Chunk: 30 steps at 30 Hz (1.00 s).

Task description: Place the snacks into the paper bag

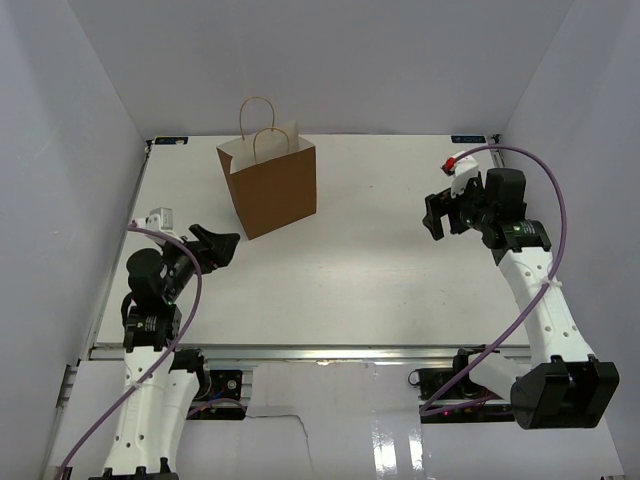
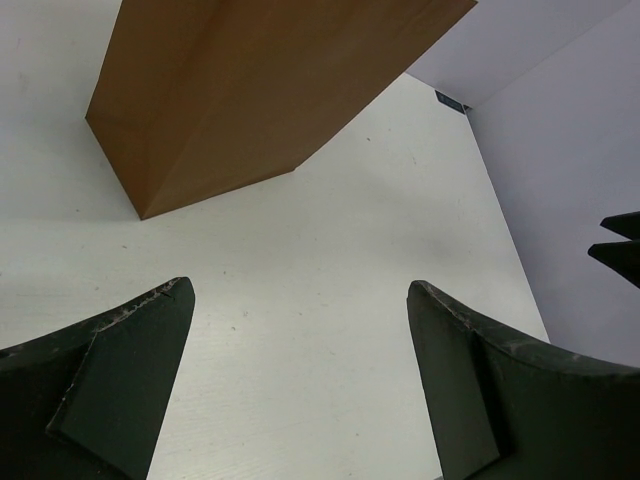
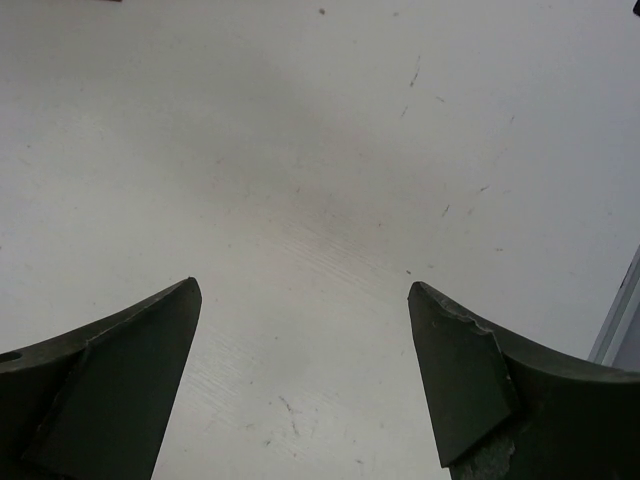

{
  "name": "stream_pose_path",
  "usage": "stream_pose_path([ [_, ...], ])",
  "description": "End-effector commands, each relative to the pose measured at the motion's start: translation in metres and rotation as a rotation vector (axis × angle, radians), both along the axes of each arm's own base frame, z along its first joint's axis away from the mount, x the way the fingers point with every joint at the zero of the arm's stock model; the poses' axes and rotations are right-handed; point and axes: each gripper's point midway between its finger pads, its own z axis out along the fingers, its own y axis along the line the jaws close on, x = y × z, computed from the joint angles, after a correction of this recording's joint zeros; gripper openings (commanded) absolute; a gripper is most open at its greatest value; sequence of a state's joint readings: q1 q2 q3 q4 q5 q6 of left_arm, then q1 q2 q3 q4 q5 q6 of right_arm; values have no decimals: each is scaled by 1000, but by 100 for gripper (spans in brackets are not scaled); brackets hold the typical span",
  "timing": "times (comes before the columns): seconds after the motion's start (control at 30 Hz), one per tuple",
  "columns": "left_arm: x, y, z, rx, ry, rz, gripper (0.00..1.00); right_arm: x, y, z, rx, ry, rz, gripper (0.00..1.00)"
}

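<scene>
Standing up near the left arm, the paper bag (image 1: pixel 272 190) has its mouth facing up.
From the left end effector (image 1: pixel 228 250) the bag is close by at 1 o'clock. From the right end effector (image 1: pixel 432 217) it sits well apart across the bench (image 1: pixel 380 280) at 9 o'clock. So I think the left arm is the nearer one. Both end effectors are spread wide and hold nothing. The bag stands straight and tall, with its handles (image 1: pixel 262 125) on top and its wide side turned toward 5 o'clock. No snacks show anywhere on the bench. I cannot see down into the bag, so they may be inside already.
</scene>
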<state>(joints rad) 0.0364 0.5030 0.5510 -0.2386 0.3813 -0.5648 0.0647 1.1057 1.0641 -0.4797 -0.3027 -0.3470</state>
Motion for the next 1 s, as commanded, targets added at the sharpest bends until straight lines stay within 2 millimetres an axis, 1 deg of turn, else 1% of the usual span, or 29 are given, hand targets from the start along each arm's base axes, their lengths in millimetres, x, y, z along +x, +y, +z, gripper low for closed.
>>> stream_pose_path([
  [0.0,2,-3,23,7,-61,-24,98,-6,-8,0,-7,7,-41,90],
  [0.2,-5,-3,24,15,-72,-20,98,0,-15,14,11,-30,-112,90],
  [0.37,-11,-1,23,22,-75,-13,98,0,-14,23,32,-54,-127,90],
  [0.5,-13,-2,22,25,-72,-18,98,1,-18,28,39,-69,-159,90],
  [0.7,-14,-5,20,15,-66,-31,98,5,-34,30,19,-94,-259,90],
  [0.97,-17,-6,22,11,-68,-37,98,2,-38,33,11,-112,-278,90],
])
